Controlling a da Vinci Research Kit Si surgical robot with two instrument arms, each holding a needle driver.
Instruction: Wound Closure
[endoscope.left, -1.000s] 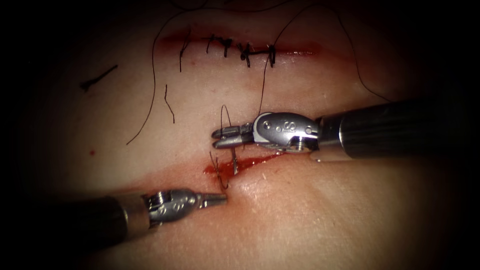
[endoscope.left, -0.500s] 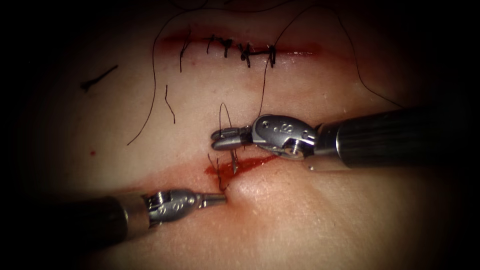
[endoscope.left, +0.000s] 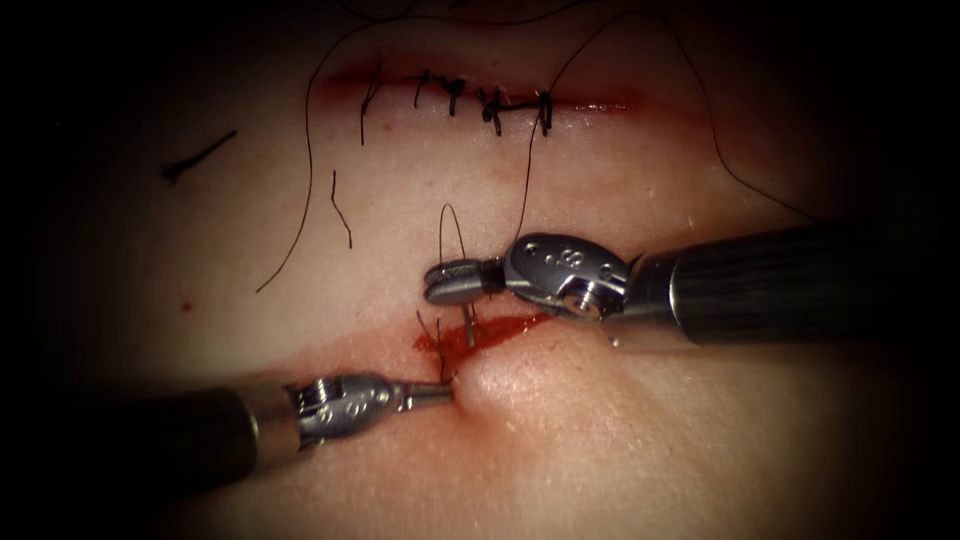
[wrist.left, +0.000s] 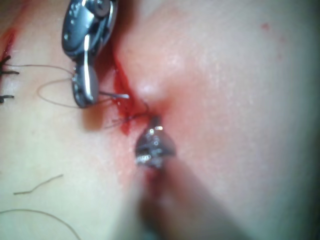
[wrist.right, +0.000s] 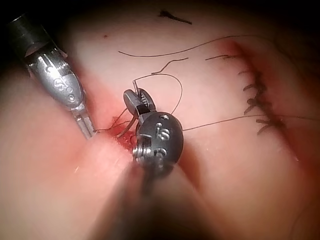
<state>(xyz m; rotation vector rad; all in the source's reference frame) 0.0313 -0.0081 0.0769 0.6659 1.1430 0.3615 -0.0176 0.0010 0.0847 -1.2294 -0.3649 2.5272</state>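
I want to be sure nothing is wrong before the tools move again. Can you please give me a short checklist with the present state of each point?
1. Right tool has the needle: ok. Its jaws are shut on the needle near its upper end.
2. Needle is in the tissue: ok. Its lower part goes down into the open cut.
3. Needle tip seen: cannot tell. It is hidden in the cut and the red fluid.
4. Left tool is steady: ok. Its jaws are shut, pressed on the tissue at the near edge of the cut; a grasp cannot be told.
5. Thread is free: ok. It loops above the right tool, away from the sewn cut.
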